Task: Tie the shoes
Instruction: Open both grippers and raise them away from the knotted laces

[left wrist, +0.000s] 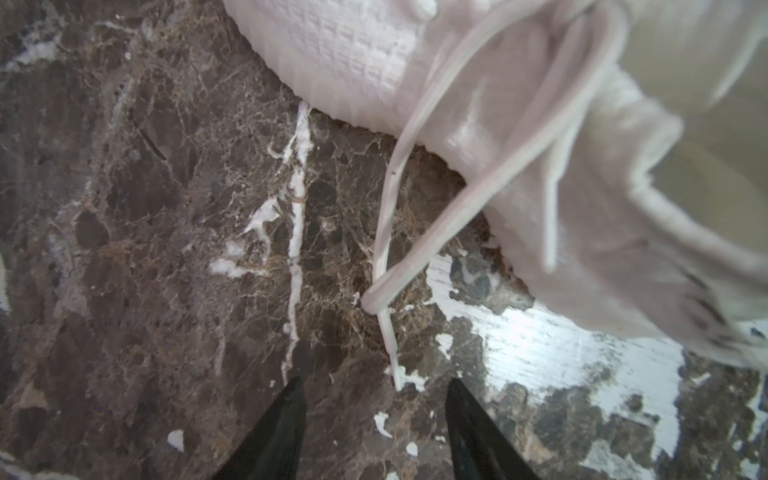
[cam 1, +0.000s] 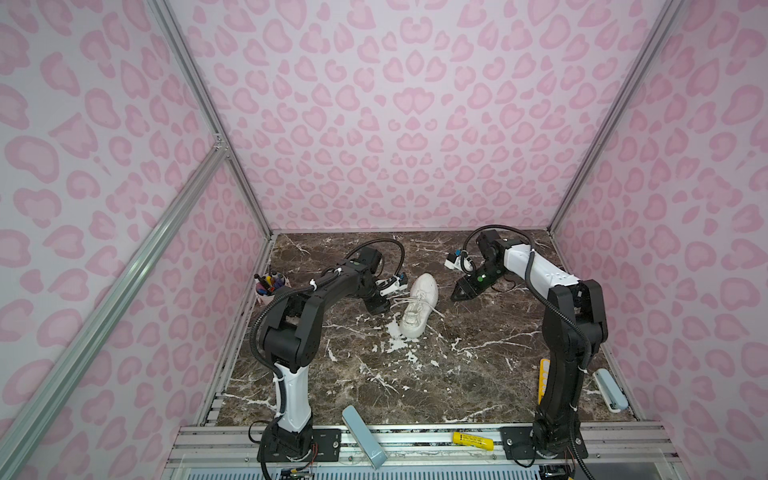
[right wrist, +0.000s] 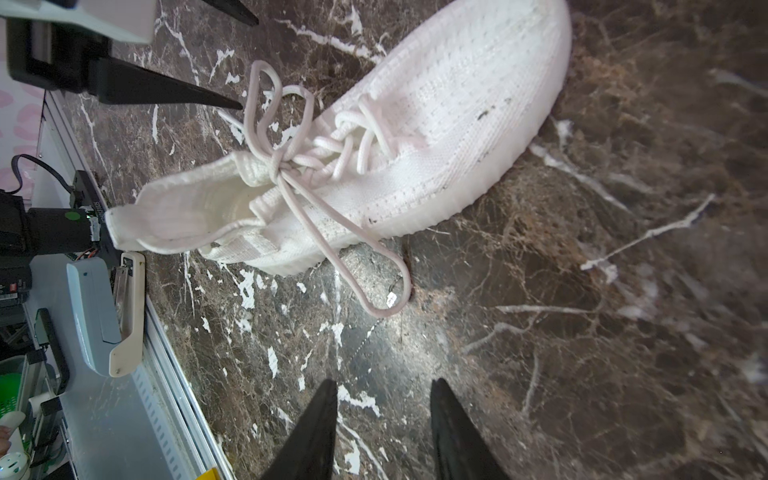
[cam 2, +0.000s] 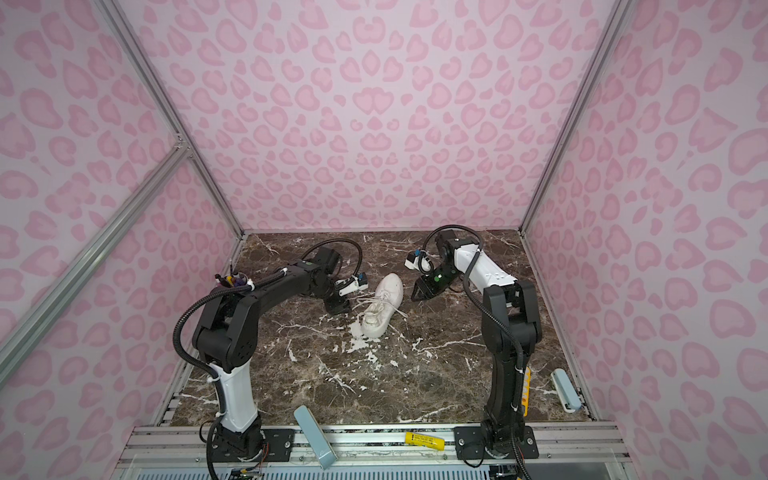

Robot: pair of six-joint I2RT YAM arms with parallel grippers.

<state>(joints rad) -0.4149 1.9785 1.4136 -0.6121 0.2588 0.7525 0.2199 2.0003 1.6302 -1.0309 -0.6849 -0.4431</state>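
White knit sneaker [cam 1: 419, 305] lies on its sole on the brown marble tabletop [cam 1: 457, 374], toward the back and roughly midway between the two arms, toe to the rear wall, heel opening to the front. Laces cross at a knot [right wrist: 277, 161] at the top of the tongue. From it one loop [right wrist: 266, 99] spreads toward the left arm's side, and a longer loop [right wrist: 374, 291] trails off the shoe onto the marble on the right arm's side. Reads as a bow, though it looks loose; judged tied or nearly so. Left gripper [left wrist: 376, 382] sits low, just beside the shoe's flank, jaws apart and empty. A lace tip [left wrist: 397, 380] lies on the marble just ahead of the gap, ungripped; that loop end looks like the nearest thing to pinch if the bow needs snugging. Right gripper [right wrist: 384, 382] hovers near the other flank, aimed at the long loop, jaws likewise parted, holding nothing. Flanking the shoe like this suits pulling the loops outward in opposite directions. Cup of markers [cam 1: 268, 286] stands at the table's left edge, well apart from the shoe.
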